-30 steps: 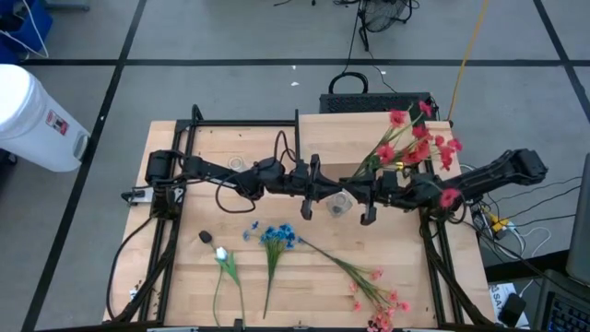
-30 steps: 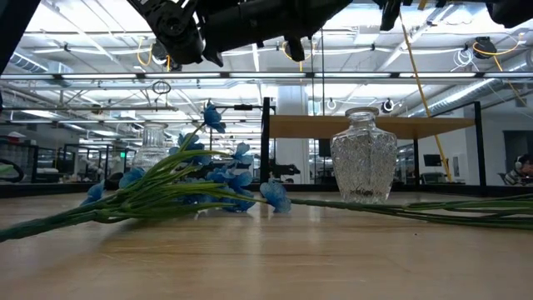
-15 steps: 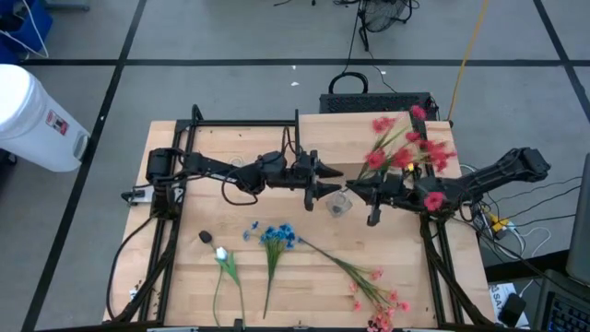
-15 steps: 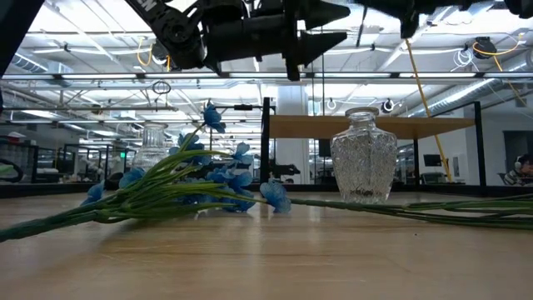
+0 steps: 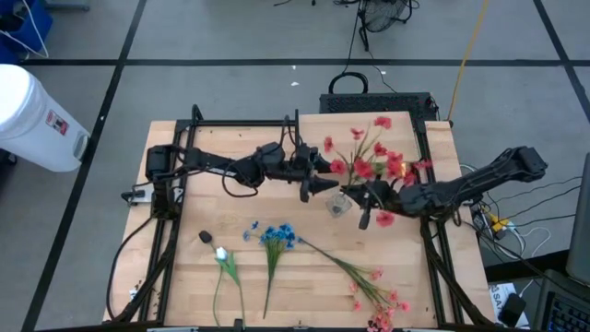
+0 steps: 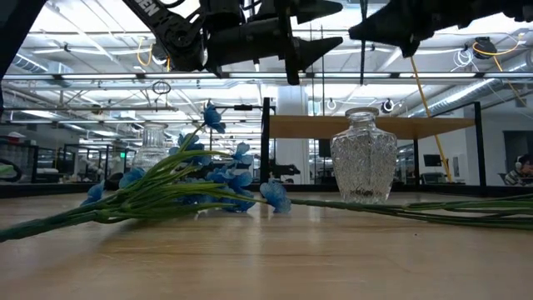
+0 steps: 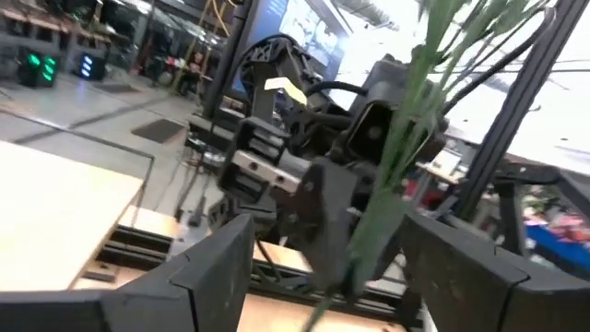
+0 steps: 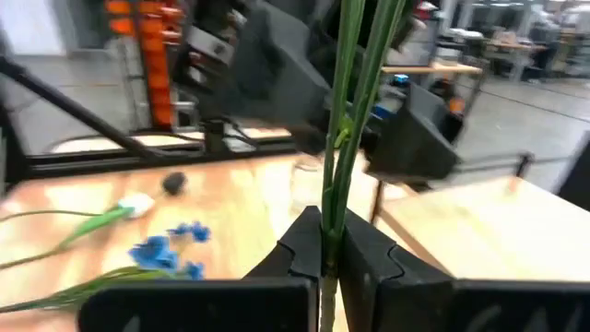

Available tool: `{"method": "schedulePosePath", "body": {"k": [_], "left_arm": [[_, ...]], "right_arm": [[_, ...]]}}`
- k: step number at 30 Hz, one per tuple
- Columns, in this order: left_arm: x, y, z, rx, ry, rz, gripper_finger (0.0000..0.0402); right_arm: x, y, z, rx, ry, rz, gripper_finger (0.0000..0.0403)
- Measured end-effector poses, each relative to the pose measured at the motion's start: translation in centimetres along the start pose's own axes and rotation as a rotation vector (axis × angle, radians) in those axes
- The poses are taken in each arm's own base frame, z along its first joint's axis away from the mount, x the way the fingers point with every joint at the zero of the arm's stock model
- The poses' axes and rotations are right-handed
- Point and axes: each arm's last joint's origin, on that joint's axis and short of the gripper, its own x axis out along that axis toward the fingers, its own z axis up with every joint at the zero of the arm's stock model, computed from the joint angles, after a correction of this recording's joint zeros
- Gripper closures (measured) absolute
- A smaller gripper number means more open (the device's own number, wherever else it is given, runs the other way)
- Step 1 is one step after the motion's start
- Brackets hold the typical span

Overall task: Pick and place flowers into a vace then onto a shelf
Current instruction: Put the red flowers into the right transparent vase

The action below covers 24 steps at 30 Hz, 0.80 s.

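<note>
White bin (image 5: 35,118) beside wooden table (image 5: 424,286)

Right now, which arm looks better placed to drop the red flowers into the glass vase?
The right arm. Its end effector is shut on the red flowers directly beside the vase. The left end effector is open and holds nothing.

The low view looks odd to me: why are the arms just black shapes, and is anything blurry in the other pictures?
Low view: bright ceiling lights behind turn the arms into silhouettes, while the glass vase stays crisp. Left wrist view: the green stems are smeared and soft. Right wrist view: background blurred.
</note>
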Motion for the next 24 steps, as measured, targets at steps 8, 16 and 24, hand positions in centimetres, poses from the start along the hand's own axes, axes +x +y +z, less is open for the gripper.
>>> {"method": "schedulePosePath", "body": {"k": [8, 16, 24], "left_arm": [[-0.8, 1.5, 0.7, -0.150, 0.044, -0.059, 0.0123], [-1.5, 2.8, 1.3, -0.248, 0.059, -0.068, 0.0123], [-1.7, 2.9, 1.7, -0.239, 0.044, -0.065, 0.0123]], "right_arm": [[0.5, 0.3, -0.9, -0.006, 0.051, -0.025, 0.0395], [0.5, 0.2, -1.3, 0.008, 0.068, -0.046, 0.0395], [0.2, -0.1, -3.1, 0.057, 0.052, -0.046, 0.0395]]}}
